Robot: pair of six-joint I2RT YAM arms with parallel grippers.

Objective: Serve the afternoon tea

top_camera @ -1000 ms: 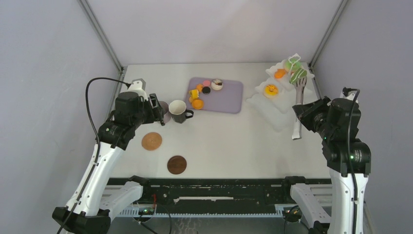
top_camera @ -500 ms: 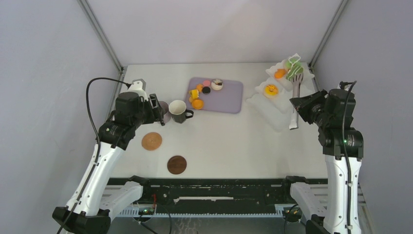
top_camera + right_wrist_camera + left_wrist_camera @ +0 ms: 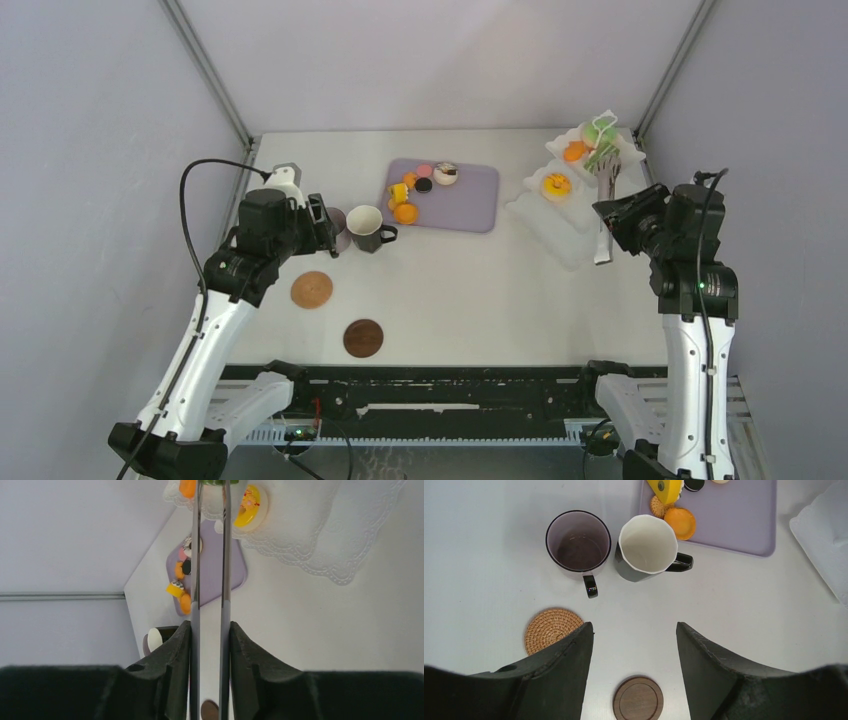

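From above, sweets (image 3: 556, 184) including a green sweet (image 3: 600, 133) are sitting on the white stand (image 3: 560, 222), right of the lilac tray (image 3: 475, 195); several more are waiting on that tray.

The left wrist camera is showing the left gripper (image 3: 633, 630) with fingers parted and empty. The mauve mug (image 3: 578, 541) and dark mug (image 3: 647, 545) are standing just left of the tray, with both coasters (image 3: 551, 629) lying bare.

The right wrist camera is showing the right gripper (image 3: 210, 625), its fingers clamping the tongs (image 3: 226, 580), whose tips are reaching the green sweet.

Empty mauve mug (image 3: 578, 541) and dark mug (image 3: 646, 547) stand side by side beyond woven coaster (image 3: 551, 629) and wooden coaster (image 3: 638, 698).
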